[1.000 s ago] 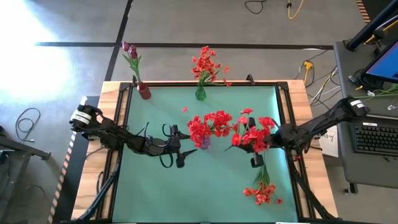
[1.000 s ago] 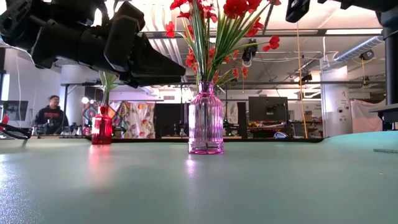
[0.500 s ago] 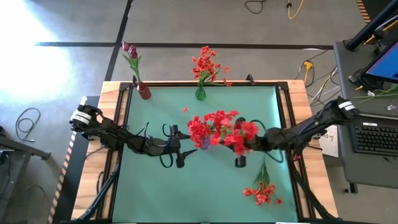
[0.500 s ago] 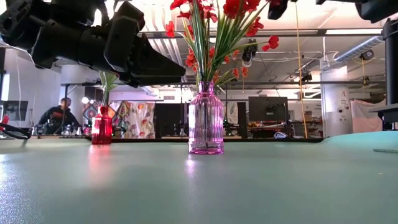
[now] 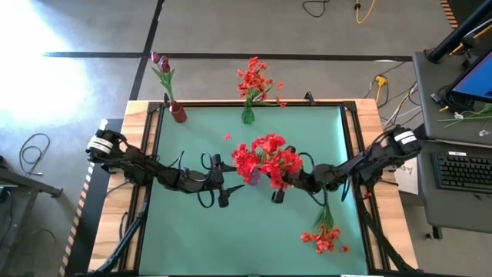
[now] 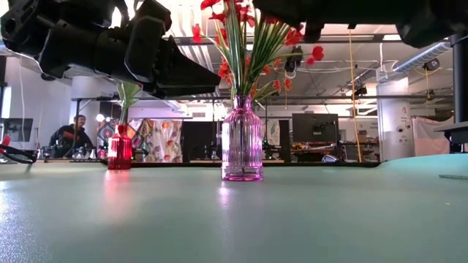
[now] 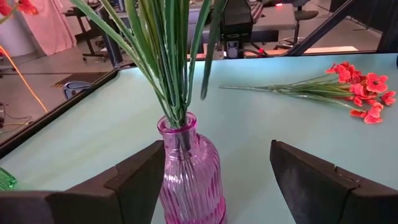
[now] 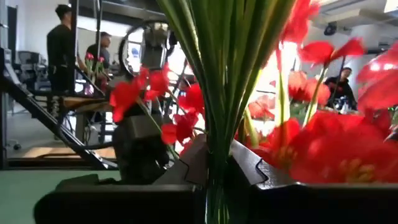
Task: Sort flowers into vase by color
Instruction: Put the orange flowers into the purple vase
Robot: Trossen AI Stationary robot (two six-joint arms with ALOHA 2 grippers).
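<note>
A pink ribbed glass vase (image 6: 242,142) stands mid-table and holds several red flower sprays (image 5: 257,154). My left gripper (image 7: 217,171) is open and level beside it, and the vase (image 7: 189,174) stands between its fingers, close to one; whether that finger touches it I cannot tell. My right gripper (image 5: 298,178), just to the vase's right, is shut on another red spray (image 5: 283,163), whose blooms reach the vase's blooms. One more red spray (image 5: 323,235) lies flat on the mat near the front right. My right gripper pinches the spray's bundle of green stems (image 8: 214,177) between its two fingers, which lie across the stems. The fingers come roughly level from the table's right, tipped a little upward. The spray is lifted clear of the table, its blooms (image 8: 323,149) past the fingers.
A red vase (image 5: 178,114) with dark magenta buds stands at the far left corner, and a green vase (image 5: 247,115) with orange-red blooms at the far middle. A lone bloom of the pink vase's flowers sticks out above the mat. People are in the room beyond the table.
My right gripper has carried its red spray toward the table's left, up to the pink vase, sinking slightly and rolling as it went. The spray's blooms, which were apart from the vase's blooms, now overlap them. The gripper has stayed shut.
</note>
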